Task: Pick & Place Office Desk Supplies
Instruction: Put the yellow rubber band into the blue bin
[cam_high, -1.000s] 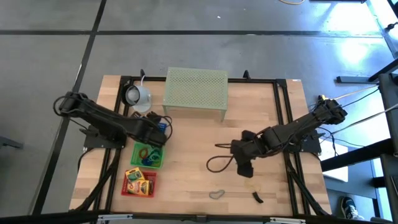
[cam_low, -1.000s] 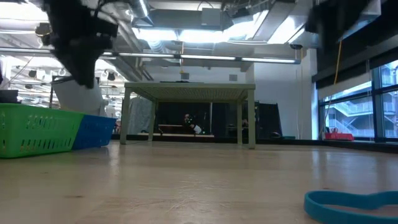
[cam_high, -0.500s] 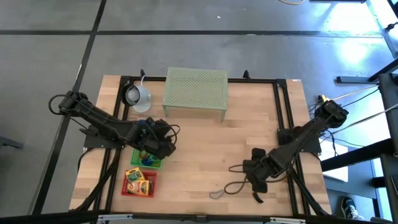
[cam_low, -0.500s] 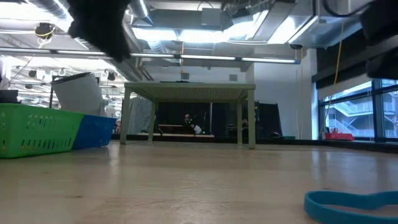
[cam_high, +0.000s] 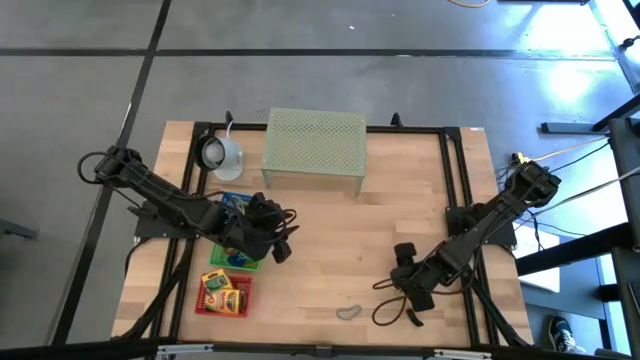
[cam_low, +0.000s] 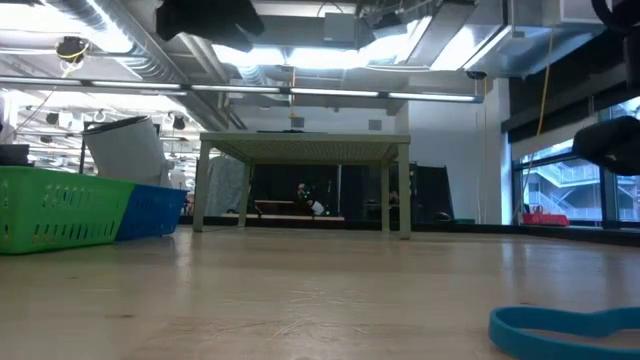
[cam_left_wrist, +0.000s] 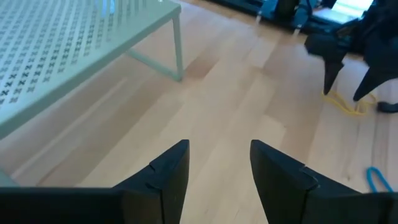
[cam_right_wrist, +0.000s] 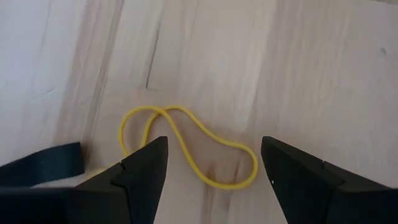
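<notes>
Now right gripper (cam_right_wrist: 211, 171) open over yellow loop (cam_right_wrist: 186, 146).

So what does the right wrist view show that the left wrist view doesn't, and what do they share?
Only the right wrist view shows the whole twisted yellow rubber band lying between the open right gripper's fingers, and a black strap-like piece beside it.

Only the left wrist view shows the pale green mesh stand, a blue loop and the open, empty left gripper.

Both show the wooden table, the yellow band and the right gripper.
</notes>
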